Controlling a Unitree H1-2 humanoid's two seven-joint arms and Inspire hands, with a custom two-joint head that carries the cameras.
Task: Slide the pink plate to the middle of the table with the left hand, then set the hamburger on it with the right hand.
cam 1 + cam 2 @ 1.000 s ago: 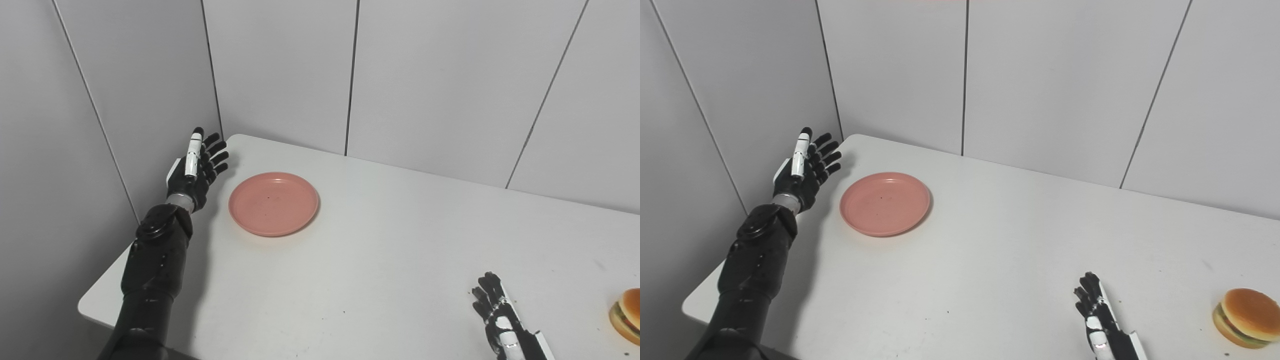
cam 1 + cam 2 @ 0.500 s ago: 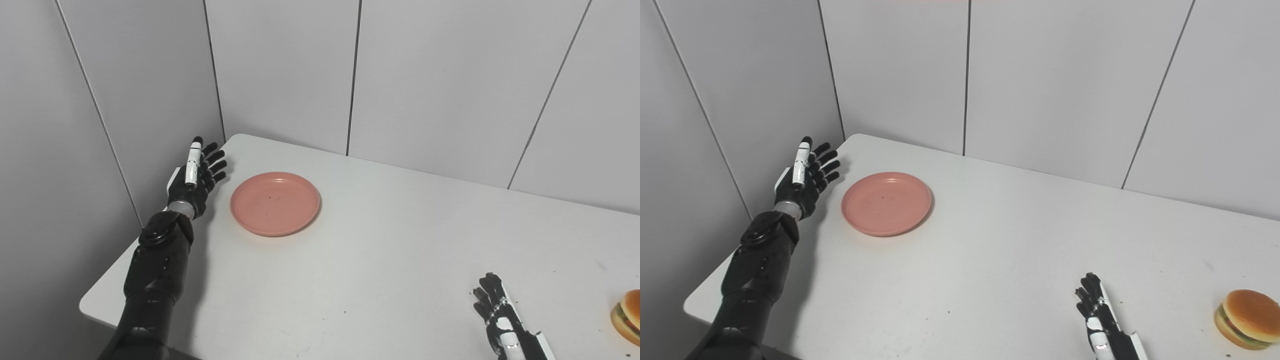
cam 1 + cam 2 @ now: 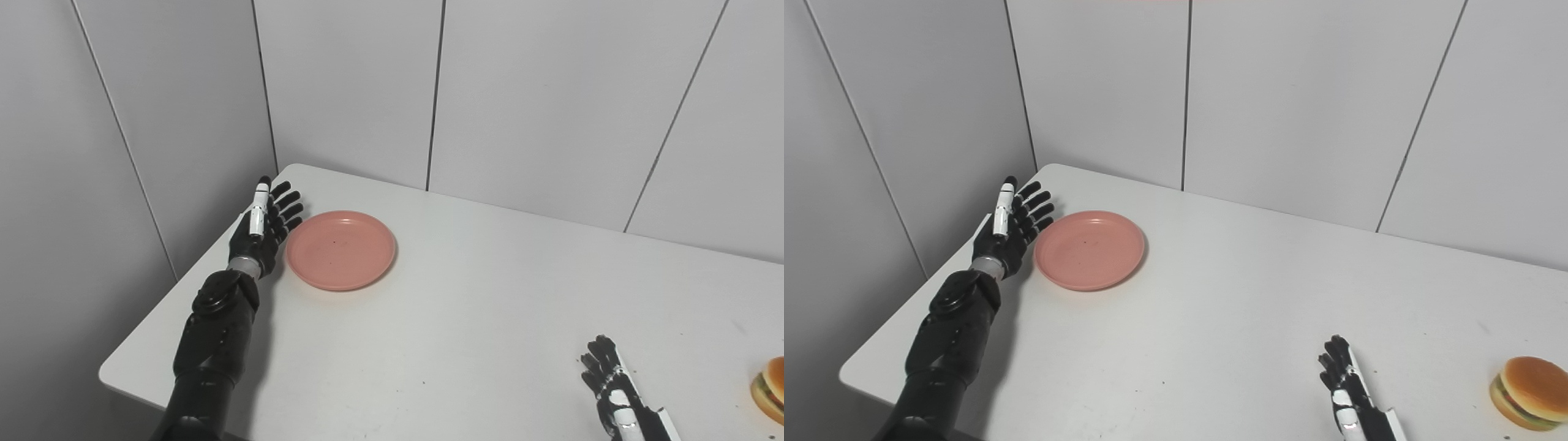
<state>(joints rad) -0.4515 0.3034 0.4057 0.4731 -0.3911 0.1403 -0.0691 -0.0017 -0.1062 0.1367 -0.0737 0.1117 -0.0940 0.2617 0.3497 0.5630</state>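
The pink plate (image 3: 340,249) lies flat on the white table (image 3: 490,306), toward its far left corner. My left hand (image 3: 264,228) stands on edge just left of the plate's rim, open, palm turned to the plate and fingers stretched out; whether it touches the rim I cannot tell. The hamburger (image 3: 1526,392) sits near the right front edge, cut off by the frame in the left eye view. My right hand (image 3: 1347,392) rests low at the table's front, left of the hamburger, open and holding nothing.
Grey wall panels (image 3: 520,92) close the table in at the back and on the left. The table's left edge (image 3: 177,294) runs right beside my left forearm. Small dark specks dot the tabletop.
My left hand has moved right and lower, closer to the plate's rim. The plate, the hamburger and my right hand have stayed put.
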